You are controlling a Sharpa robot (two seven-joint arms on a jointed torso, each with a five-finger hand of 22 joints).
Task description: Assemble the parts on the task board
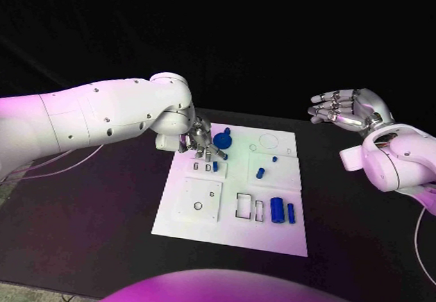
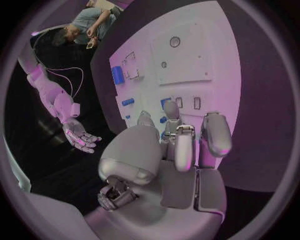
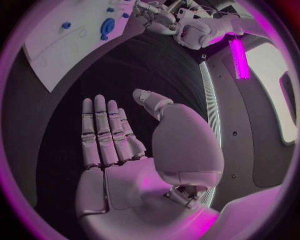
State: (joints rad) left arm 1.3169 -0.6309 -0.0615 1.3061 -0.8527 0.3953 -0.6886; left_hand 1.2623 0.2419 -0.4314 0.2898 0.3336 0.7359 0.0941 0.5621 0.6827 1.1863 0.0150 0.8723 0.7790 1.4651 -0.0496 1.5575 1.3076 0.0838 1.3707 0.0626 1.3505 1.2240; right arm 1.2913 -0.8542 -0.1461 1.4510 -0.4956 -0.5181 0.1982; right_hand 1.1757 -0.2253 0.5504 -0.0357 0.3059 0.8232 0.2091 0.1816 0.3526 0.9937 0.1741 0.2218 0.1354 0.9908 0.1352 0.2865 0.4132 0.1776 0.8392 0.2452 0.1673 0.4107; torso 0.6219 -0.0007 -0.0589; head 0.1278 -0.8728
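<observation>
The black table (image 1: 94, 205) carries the things. The white task board (image 1: 273, 235) lies flat on it, near the middle.

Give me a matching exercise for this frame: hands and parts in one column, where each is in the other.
Column A
1. left hand
2. right hand
3. two blue cylindrical parts
4. white rectangular task board

Column B
a. raised off the table beyond the board's right side, fingers apart, holding nothing
b. lying side by side near the board's right edge
c. flat on the middle of the black table
d. over the board's far-left part, fingers pointing down

Pairs: 1-d, 2-a, 3-b, 4-c
</observation>
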